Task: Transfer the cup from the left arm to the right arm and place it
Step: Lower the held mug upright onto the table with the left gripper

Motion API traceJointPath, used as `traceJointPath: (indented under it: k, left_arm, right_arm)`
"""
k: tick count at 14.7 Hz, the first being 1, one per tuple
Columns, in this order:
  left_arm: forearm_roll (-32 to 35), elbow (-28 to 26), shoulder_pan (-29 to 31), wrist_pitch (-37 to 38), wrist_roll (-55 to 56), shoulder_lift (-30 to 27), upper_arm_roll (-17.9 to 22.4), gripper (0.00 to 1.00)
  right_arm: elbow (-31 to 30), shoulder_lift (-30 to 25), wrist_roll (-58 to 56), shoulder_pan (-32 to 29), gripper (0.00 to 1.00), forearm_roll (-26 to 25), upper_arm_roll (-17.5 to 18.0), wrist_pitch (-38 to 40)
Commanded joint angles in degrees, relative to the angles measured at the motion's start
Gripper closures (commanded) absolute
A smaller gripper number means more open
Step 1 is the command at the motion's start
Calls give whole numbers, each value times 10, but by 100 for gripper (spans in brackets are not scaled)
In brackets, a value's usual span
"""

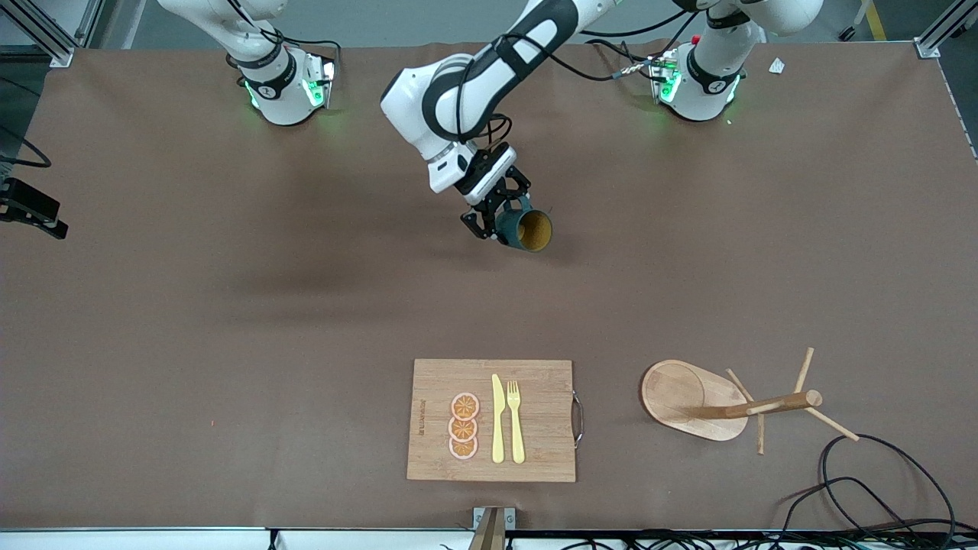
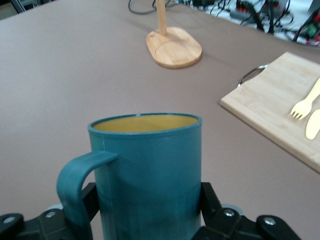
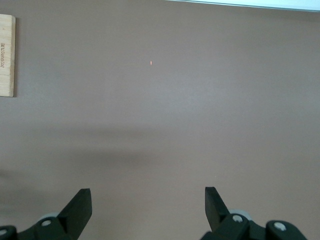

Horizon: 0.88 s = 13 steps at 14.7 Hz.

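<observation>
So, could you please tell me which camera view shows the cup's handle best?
The left wrist view: the cup fills it, with the loop handle in plain sight while the left gripper clamps the cup's sides. The front view shows the cup small, its handle just visible by the gripper. The right wrist view shows no cup.

In the left wrist view the cup (image 2: 150, 175) is cut off by the bottom edge of the frame, so its base and the lower end of its handle cannot be seen. The left tool (image 2: 150, 227) shows there only as dark parts at the bottom edge, and the cup hides where its fingers press. At the right edge, the cutting board (image 2: 272, 112), fork (image 2: 306, 102) and knife (image 2: 313, 124) are cut off. In the right wrist view only the fingertips (image 3: 77, 210) of the right tool (image 3: 147, 212) show, at the bottom edge.
</observation>
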State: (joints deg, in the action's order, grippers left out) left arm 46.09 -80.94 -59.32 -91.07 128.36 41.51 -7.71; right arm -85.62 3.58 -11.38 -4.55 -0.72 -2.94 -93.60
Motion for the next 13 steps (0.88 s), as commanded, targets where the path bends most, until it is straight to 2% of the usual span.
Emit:
traceJointPath:
  k: [1, 6, 13]
  left_arm:
    - [33, 17, -61, 27, 25, 16, 44, 47]
    - [124, 16, -113, 48, 122, 101, 45, 46]
    - [163, 16, -155, 47, 136, 125, 45, 45]
  right_arm:
    - [-14, -9, 1, -11, 0, 0, 8, -3]
    - [-17, -9, 1, -12, 0, 0, 7, -4]
    - [-17, -9, 1, -12, 0, 0, 7, -4]
